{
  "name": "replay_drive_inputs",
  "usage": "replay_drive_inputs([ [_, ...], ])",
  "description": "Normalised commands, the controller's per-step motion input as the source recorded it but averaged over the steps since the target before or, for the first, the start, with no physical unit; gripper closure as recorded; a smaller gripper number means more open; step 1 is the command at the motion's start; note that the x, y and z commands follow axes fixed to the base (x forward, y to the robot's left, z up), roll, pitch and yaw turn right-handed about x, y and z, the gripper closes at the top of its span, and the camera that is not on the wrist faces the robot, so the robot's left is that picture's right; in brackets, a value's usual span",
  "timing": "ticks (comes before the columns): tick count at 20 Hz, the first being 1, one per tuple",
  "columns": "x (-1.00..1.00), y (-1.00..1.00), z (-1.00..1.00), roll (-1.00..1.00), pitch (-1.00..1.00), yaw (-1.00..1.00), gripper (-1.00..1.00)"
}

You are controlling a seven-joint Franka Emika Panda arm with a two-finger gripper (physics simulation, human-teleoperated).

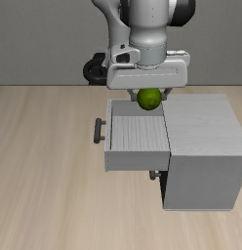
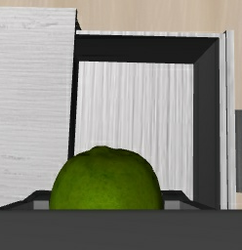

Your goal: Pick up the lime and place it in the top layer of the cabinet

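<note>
A robot gripper (image 1: 149, 91) hangs over a grey cabinet (image 1: 203, 146) that stands on a wooden table (image 1: 40, 166). Its two fingers are clamped on a green lime (image 1: 149, 100) from either side. The lime sits between the fingertips, above the far edge of the top drawer (image 1: 138, 137), which is pulled open toward the exterior view's left. The drawer's pale striped floor shows beneath the fruit, and its dark handle (image 1: 99, 130) is on the side away from the cabinet
</note>
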Motion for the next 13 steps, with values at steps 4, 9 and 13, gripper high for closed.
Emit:
replay_drive_inputs([
  [4,0.0,0.0,0.0,0.0,0.0,0.0,-1.0],
  [9,0.0,0.0,0.0,0.0,0.0,0.0,-1.0],
  [13,0.0,0.0,0.0,0.0,0.0,0.0,-1.0],
])
